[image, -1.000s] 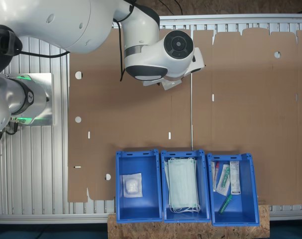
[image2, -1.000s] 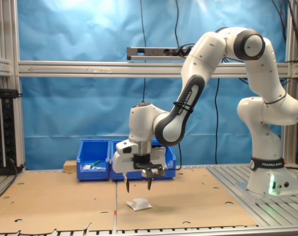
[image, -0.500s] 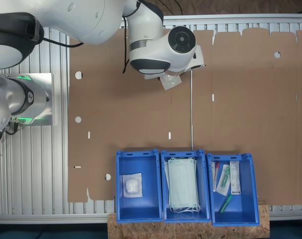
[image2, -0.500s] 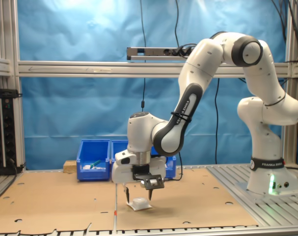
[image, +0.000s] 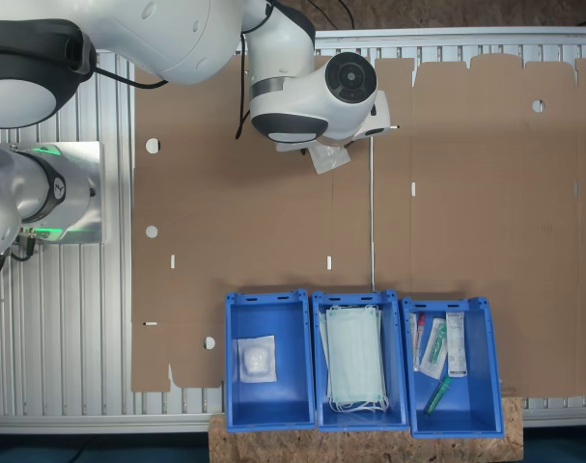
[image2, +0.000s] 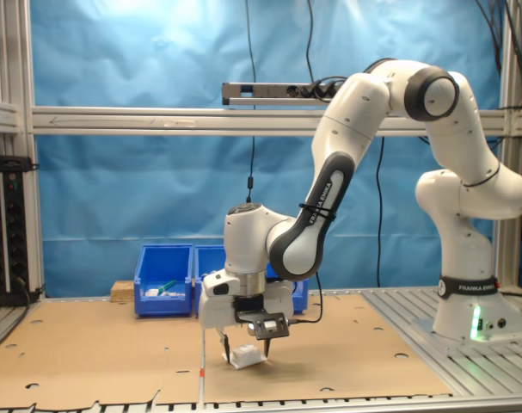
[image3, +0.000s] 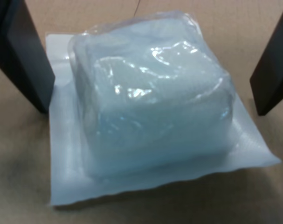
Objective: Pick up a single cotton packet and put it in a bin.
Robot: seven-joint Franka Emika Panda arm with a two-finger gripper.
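Wrist view shows the claw (image3: 153, 60) spread wide, its two dark fingers (image3: 24, 56) straddling the small square clear-plastic cotton packet (image3: 153, 98), apart from its bulging sides. That packet lies flat on the brown cardboard sheet (image: 486, 212), with bare cardboard all around. In the second exterior view, blue curtain (image2: 140, 181) backs the aluminium frame. Well apart, at the cardboard's edge in the first exterior view, sit three blue rectangular plastic bins (image: 232, 367).
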